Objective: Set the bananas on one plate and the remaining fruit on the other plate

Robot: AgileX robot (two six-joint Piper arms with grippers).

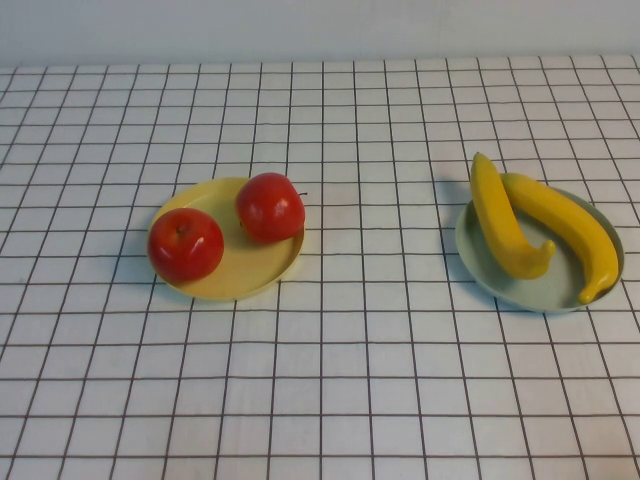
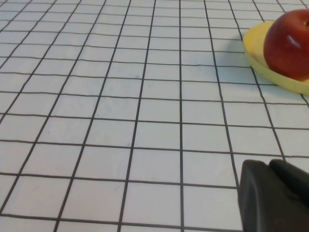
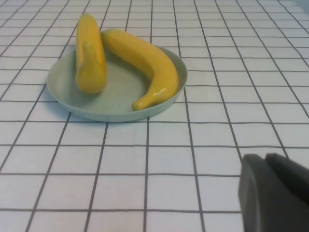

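Two yellow bananas (image 1: 505,215) (image 1: 565,230) lie side by side on the pale blue-green plate (image 1: 500,285) at the right. They also show in the right wrist view (image 3: 91,53) (image 3: 145,60) on that plate (image 3: 116,104). Two red apples (image 1: 186,244) (image 1: 270,207) sit on the pale yellow plate (image 1: 250,275) at the left. One apple (image 2: 289,43) and the yellow plate (image 2: 285,81) show in the left wrist view. My left gripper (image 2: 269,165) is shut and empty, well back from the yellow plate. My right gripper (image 3: 264,158) is shut and empty, short of the blue-green plate. Neither arm shows in the high view.
A white cloth with a black grid (image 1: 370,340) covers the whole table. A pale wall (image 1: 320,25) runs along the far edge. Bare cloth lies between the two plates and in front of them.
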